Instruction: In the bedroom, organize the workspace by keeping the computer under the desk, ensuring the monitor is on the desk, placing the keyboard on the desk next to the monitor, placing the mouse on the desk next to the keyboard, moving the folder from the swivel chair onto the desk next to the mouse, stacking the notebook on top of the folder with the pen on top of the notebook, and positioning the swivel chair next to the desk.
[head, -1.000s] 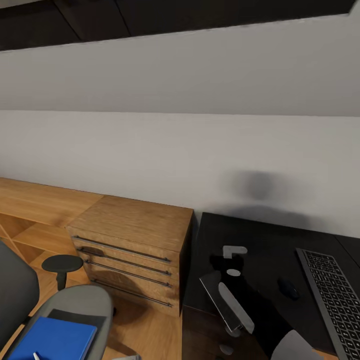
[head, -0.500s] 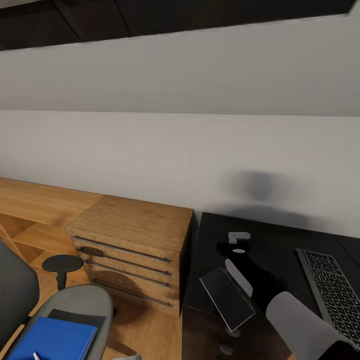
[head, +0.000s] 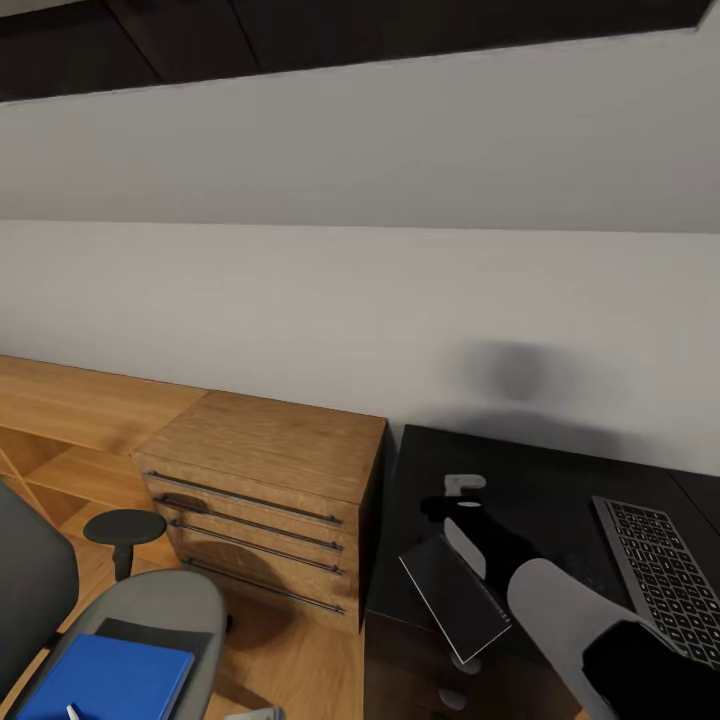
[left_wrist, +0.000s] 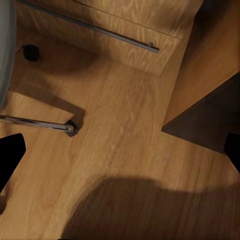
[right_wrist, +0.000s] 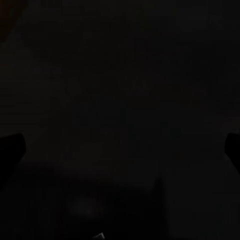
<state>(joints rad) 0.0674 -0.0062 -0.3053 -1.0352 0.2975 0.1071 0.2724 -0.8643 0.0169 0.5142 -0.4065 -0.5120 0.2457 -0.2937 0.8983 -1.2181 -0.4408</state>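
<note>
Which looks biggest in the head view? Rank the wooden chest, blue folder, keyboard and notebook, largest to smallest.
1. Wooden chest, clearly the largest.
2. Blue folder and keyboard: both are cut off by the picture edge and the arm covers part of the keyboard, so no ranking between them.
3. Notebook, the smallest, lying at the desk's front corner.

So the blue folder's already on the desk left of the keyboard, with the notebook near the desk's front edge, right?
Not quite. In the head view the folder lies on the swivel chair seat, not on the desk. The notebook is at the desk's front edge, left of the keyboard.
</note>
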